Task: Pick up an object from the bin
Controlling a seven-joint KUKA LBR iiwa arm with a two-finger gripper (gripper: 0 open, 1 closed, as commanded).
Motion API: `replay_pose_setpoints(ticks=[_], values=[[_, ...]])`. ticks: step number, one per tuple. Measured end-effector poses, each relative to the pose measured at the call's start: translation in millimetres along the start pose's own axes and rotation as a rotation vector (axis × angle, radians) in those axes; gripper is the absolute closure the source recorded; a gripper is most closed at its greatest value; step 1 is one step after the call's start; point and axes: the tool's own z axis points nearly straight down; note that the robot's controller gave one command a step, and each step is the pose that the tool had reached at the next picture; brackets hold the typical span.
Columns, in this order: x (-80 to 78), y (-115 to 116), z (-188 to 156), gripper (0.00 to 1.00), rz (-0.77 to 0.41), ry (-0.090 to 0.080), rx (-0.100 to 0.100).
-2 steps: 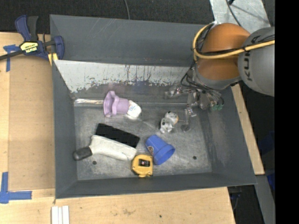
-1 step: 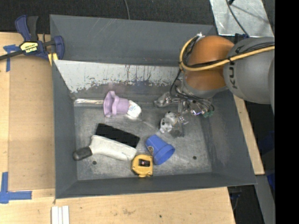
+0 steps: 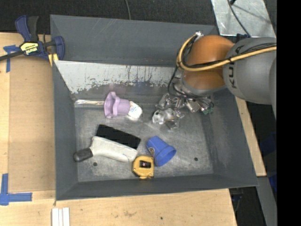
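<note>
1. The tool (image 3: 178,108) sat low in the back-right part of the bin (image 3: 63,140), under the arm's orange cover (image 3: 207,62). Could not tell whether it was released or clenched, since its tip blended into shiny clutter.
2. The nearest thing was a shiny crumpled piece (image 3: 161,117), clear-looking, at the tool's left. It was either touching the tool or just beside it, and no grasp could be confirmed.
3. The other things lay apart from the tool:
   - a purple piece (image 3: 114,105) with a white end, to the left;
   - a blue cup (image 3: 161,151) toward the front;
   - a yellow tape measure (image 3: 143,166) just beside the cup;
   - a black flat block (image 3: 118,136) and a white long thing (image 3: 110,149) at front-left.
4. Risk, as a judgement: the crumpled piece looked thin and slick, so a pinch might catch only an edge and slip off on the lift.
5. Risk: the tool was close to the back and right walls, so a sideways correction could scrape a wall.
6. Risk: pushing down instead of closing around the piece could flatten it or shove it away.
</note>
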Motion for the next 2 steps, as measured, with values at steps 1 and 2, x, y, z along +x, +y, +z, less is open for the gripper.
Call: replay_pose_setpoints(ticks=[1, 2], values=[[3.2, 1.4, -4.7, 1.00, -0.051, 0.007, -0.004], [-2.8, -1.2, -6.7, 1.00, 0.001, 0.034, -0.016]])
